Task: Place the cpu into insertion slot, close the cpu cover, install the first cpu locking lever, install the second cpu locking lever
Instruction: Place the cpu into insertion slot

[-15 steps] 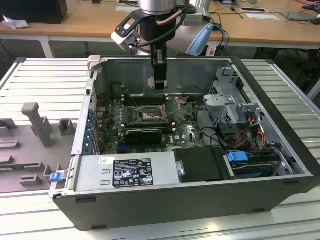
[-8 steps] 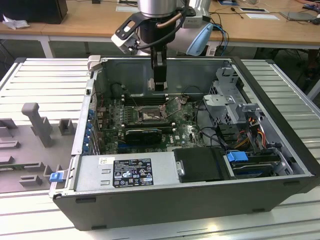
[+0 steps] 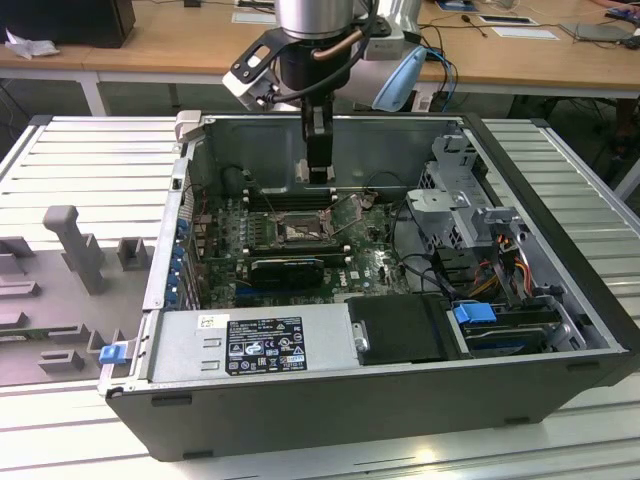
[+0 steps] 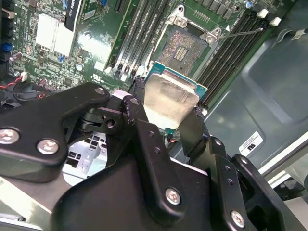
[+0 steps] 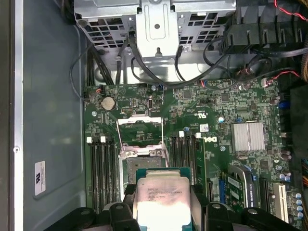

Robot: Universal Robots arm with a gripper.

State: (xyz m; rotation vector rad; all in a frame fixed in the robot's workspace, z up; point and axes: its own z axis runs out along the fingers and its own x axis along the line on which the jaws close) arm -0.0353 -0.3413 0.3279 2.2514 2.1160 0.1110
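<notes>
Fingers [image 4: 140,126] clamped on the cpu [image 4: 171,98], gripping two opposite edges, chip flat. It hangs over the green board [image 5: 226,108], just short of the insertion slot [image 5: 142,163]. Slot is bare, contacts exposed. Beyond it the cpu cover [image 5: 139,132] stands swung open. Memory slots [image 5: 103,168] flank the slot.

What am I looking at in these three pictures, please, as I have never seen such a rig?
This is one robot arm with a gripper reaching down into an open computer case. The exterior view comes from a camera off the arm; both wrist views come from cameras riding on the arm. Inside the case lies a green circuit board with the insertion slot, uncovered. The gripper is shut on the cpu, a flat pale chip, held clear of the slot, not yet seated.
</notes>
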